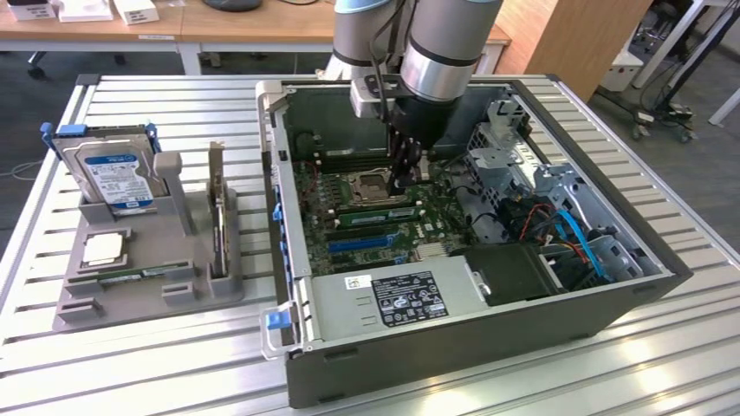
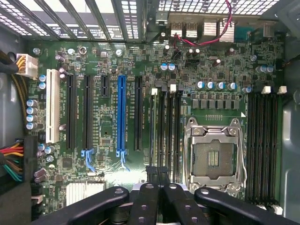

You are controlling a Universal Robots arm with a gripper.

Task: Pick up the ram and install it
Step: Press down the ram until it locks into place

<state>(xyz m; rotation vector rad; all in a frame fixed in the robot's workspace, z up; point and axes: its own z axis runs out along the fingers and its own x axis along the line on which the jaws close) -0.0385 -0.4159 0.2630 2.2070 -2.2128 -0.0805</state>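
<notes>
**A:** Starting at the near edge of the tabletop [image 1: 173,364]. The open computer case [image 1: 463,355] sits there, with its labelled power box [image 1: 393,299] against the near wall.

**B:** Past that is the blue card slot [image 1: 359,243], and then there's the ram [image 1: 376,214]. It's a green stick standing on edge in the slot bank, between the blue slot and the processor socket [image 1: 373,184].

**A:** Which way does it run?

**B:** The long axis lies along the slots, parallel to the blue one, crossing from the exterior view's left to its right. The contact edge is down. From the wrist view the ram [image 2: 152,131] is just a thin line, seen edge-on.

**A:** And the pincer [image 1: 403,184]?

**B:** It's directly over the stick's socket-side end, with the fingers [image 2: 145,197] pressed together. They're not pinching the top edge.

**A:** How will it handle?

**B:** I'd judge it light, stiff and thin, and easy to crack or skew. It's best taken by the bare top edge, clear of the chips, and kept square to the slot.

**A:** Beyond that is the case's far wall, with the arm coming down over it.
</notes>
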